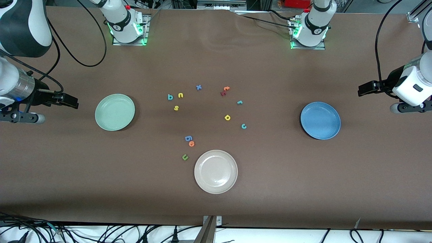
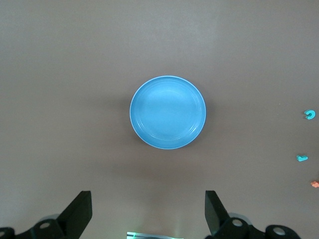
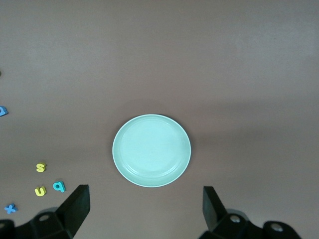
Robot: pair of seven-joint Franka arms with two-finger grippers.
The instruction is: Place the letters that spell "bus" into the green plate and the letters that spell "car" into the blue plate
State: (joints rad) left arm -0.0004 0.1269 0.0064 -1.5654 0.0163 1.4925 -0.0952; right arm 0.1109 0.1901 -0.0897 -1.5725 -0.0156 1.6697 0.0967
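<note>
The teal "b" [image 1: 170, 97], yellow "u" [image 1: 180, 95] and yellow "s" [image 1: 176, 108] lie together mid-table, on the green plate's [image 1: 115, 112] side. The teal "r" [image 1: 240, 102], yellow "a" [image 1: 227, 117] and teal "c" [image 1: 244, 126] lie spread out on the blue plate's [image 1: 320, 120] side. Both plates hold nothing. My right gripper [image 1: 75, 102] hangs open over the table's end past the green plate [image 3: 151, 150], with nothing between its fingers. My left gripper [image 1: 360, 90] hangs open the same way past the blue plate [image 2: 168, 112].
A white plate [image 1: 216, 171] sits nearer the front camera than the letters. Other letters lie about: a blue "x" [image 1: 198, 87], an orange "t" [image 1: 226, 88], a dark red one [image 1: 223, 93], a blue one [image 1: 188, 138], an orange "o" [image 1: 191, 144], a green "u" [image 1: 185, 157].
</note>
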